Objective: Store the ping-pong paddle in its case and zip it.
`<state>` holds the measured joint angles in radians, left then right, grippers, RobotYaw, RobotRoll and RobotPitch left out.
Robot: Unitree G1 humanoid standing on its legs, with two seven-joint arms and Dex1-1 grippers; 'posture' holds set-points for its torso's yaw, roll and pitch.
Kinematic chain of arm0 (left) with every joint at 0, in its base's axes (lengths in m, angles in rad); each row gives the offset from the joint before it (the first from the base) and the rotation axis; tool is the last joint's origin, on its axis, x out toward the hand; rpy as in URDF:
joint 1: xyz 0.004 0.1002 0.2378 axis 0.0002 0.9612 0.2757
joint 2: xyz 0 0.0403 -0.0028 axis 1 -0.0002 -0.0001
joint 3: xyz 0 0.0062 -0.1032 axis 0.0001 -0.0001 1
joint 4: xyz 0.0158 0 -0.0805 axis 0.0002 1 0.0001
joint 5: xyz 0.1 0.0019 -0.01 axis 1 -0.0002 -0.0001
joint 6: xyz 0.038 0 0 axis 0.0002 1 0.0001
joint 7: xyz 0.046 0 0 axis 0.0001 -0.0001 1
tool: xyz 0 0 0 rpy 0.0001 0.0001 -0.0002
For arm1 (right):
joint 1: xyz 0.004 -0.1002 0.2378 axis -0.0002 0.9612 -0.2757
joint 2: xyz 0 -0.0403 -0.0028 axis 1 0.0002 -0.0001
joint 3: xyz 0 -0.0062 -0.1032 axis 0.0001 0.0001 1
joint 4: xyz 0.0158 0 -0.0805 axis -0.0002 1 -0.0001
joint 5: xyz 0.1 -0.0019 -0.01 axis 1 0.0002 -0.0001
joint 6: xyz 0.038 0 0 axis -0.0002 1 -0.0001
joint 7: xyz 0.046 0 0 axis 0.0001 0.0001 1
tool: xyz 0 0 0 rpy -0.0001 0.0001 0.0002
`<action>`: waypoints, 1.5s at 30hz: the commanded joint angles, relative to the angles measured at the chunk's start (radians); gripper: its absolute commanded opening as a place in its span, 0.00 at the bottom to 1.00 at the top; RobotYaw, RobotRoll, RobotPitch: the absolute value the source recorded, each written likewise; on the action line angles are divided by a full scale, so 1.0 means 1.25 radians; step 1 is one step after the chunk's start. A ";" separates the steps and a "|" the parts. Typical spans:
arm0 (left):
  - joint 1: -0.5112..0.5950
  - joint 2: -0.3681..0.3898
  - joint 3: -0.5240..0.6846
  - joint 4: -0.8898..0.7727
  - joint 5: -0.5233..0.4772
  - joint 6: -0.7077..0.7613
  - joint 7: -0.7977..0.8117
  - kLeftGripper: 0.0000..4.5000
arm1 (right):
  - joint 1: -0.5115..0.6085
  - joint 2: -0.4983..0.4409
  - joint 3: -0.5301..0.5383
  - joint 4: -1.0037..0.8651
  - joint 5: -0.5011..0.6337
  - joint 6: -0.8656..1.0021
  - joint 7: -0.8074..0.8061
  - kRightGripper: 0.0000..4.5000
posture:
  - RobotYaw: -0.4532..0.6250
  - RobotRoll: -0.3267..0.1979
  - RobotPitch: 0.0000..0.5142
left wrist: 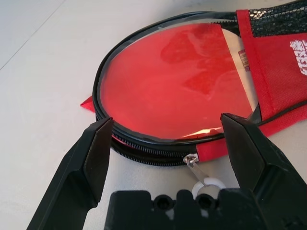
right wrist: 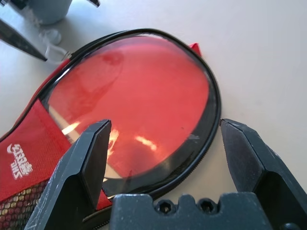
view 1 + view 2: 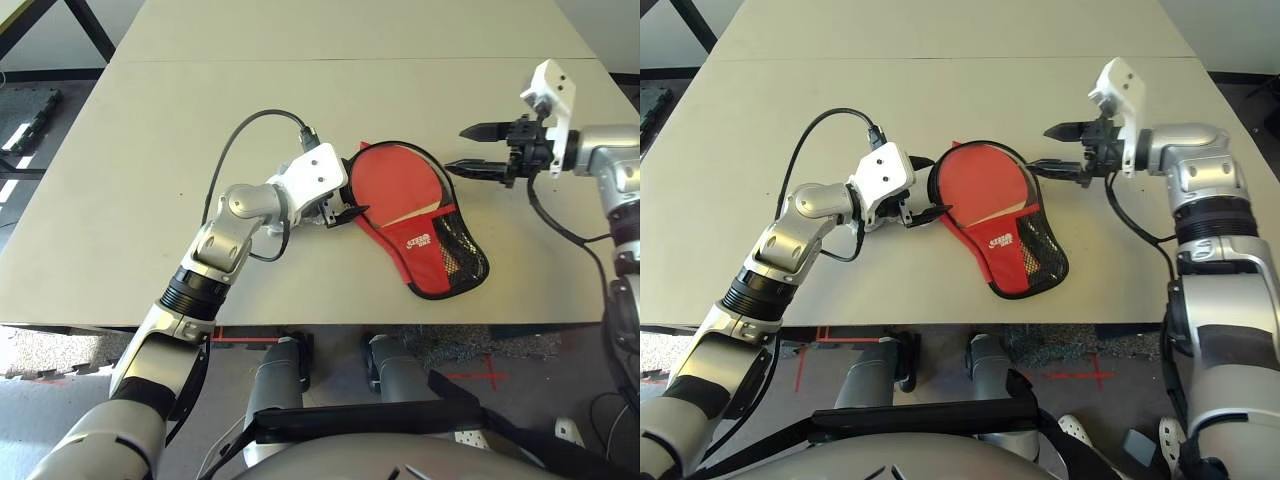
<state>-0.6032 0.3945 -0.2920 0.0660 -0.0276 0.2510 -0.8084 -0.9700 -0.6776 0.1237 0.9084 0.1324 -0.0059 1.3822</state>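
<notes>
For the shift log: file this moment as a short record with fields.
case: lies flat on table, paddle inside behind the clear window
zipper: pull with white ring at the round end, beside the left gripper
left gripper: open, at the case's round edge, holding nothing
right gripper: open, empty, above the table by the case's far edge
</notes>
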 commanded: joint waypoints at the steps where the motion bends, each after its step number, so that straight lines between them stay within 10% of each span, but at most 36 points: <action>1: 0.009 0.017 0.004 -0.029 0.005 0.020 -0.008 1.00 | -0.027 0.022 0.032 0.079 -0.060 -0.072 0.011 1.00 | 0.43 0.62 0.42; 31: 0.030 0.289 0.116 -0.188 -0.084 0.335 -0.109 1.00 | -0.035 0.121 0.039 0.232 -0.166 -0.161 -0.058 1.00 | 0.48 0.62 0.46; 45: -0.002 0.277 0.129 -0.175 -0.142 0.467 -0.093 1.00 | -0.032 0.126 0.030 0.230 -0.172 -0.176 -0.068 1.00 | 0.47 0.62 0.46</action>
<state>-0.5971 0.7444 -0.1400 -0.1483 -0.1848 0.8090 -0.9240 -1.0445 -0.5221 0.1421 1.1731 -0.0420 -0.2277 1.3221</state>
